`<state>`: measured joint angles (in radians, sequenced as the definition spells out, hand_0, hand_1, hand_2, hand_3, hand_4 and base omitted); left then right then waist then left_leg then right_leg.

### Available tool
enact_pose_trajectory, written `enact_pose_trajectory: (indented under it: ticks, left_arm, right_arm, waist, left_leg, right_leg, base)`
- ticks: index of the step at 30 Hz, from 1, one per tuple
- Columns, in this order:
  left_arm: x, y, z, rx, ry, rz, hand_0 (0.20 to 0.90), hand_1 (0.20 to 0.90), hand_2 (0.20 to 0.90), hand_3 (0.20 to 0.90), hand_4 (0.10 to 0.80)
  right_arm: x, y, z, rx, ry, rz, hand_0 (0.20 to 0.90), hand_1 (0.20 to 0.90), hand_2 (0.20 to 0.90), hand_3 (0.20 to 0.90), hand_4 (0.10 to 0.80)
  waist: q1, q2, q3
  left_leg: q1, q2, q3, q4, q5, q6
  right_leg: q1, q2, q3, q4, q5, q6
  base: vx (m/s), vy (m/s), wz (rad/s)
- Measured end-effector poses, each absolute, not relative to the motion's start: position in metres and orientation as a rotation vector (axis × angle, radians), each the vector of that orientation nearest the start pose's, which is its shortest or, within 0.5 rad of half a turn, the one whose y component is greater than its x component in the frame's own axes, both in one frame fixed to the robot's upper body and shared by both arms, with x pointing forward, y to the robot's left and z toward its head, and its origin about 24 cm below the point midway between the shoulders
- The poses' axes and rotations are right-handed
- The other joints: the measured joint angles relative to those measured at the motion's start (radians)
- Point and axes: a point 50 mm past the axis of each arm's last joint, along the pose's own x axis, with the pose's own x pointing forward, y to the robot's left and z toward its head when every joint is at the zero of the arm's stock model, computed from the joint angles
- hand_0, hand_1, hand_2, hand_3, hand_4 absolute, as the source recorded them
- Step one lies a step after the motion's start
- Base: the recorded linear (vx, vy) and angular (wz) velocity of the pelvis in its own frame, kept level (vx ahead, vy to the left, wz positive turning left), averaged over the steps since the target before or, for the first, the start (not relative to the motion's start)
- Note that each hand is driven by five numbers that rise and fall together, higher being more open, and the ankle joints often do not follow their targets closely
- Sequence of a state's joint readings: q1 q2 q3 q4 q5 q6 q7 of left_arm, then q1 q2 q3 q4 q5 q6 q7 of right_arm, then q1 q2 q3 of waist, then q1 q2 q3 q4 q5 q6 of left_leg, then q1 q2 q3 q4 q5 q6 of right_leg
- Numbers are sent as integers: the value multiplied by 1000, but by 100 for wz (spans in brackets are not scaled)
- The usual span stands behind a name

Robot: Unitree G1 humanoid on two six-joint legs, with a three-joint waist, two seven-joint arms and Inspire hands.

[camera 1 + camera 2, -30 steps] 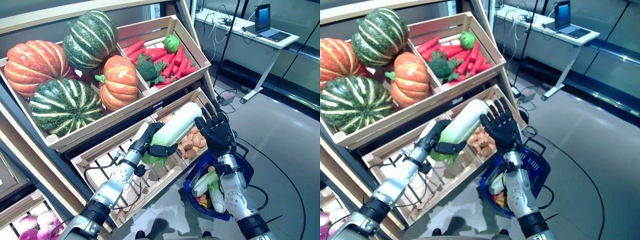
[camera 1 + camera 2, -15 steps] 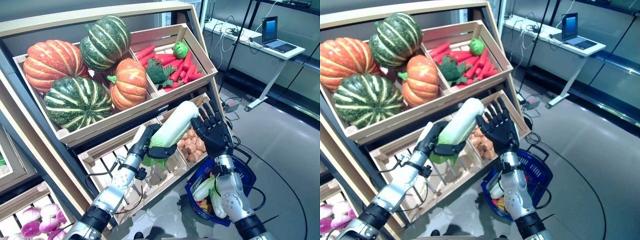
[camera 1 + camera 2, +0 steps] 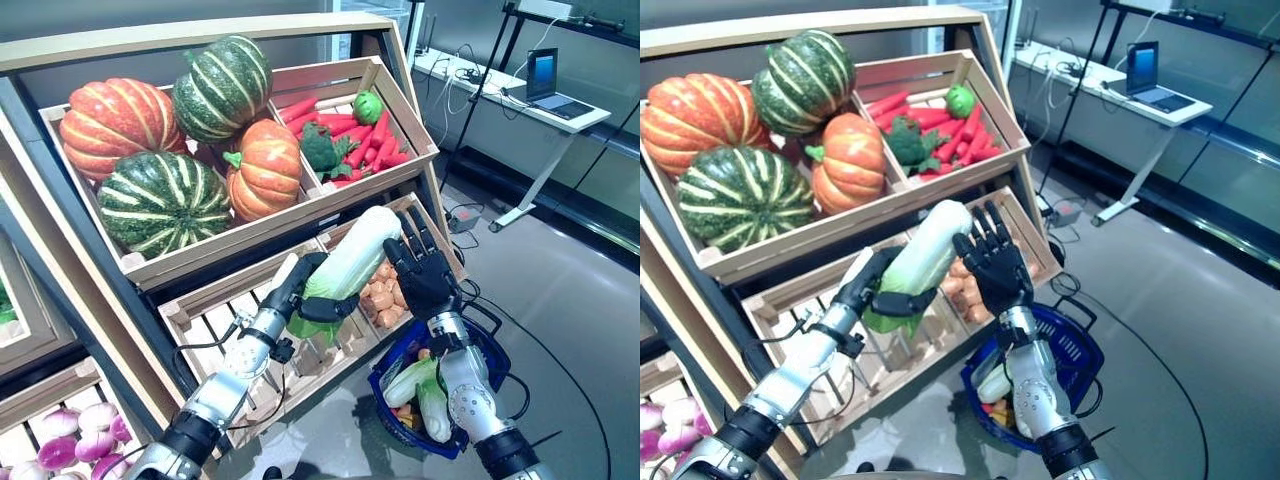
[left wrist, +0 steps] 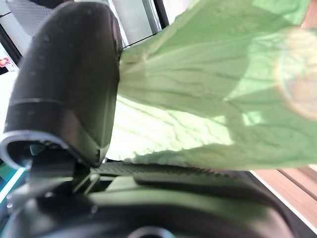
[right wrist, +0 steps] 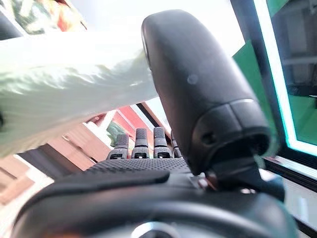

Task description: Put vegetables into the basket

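Pale green cabbage [image 3: 345, 268] is clasped by the left hand [image 3: 300, 290]; right hand [image 3: 424, 272], fingers spread straight, touches it at 3 o'clock; basket [image 3: 480, 352] at 5 o'clock

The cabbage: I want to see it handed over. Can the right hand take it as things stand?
Probably yes. The right hand is open, right beside the cabbage's pale end, with nothing between them; the left hand grips the leafy end.

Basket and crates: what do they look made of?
The basket looks like blue plastic: glossy, moulded slotted wall, thin dark handles. The crates look like bare, pale wood: visible grain, flat slats, matte finish. The cabbage in the left hand may be an imitation; cannot tell.
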<state>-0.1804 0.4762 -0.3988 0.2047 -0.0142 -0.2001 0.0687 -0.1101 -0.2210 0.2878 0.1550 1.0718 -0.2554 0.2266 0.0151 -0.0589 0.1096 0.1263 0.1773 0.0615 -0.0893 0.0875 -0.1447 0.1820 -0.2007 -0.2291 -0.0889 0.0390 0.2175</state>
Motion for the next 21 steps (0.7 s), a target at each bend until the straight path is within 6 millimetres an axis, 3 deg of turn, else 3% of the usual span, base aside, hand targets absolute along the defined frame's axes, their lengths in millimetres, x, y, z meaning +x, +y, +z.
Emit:
enact_pose_trajectory:
  ticks: [21]
  left_arm:
    - [268,155,37,537,-58,-430,300,300,300,300,400]
  right_arm:
    - [268,-139,49,711,-66,420,900,900,900,900,800]
  waist:
    - [9,-10,-29]
  left_leg:
    - [-3,-1,-4,-6,2,1]
  right_leg:
    - [1,0,-3,0,0,0]
  base:
    - [0,-2,0]
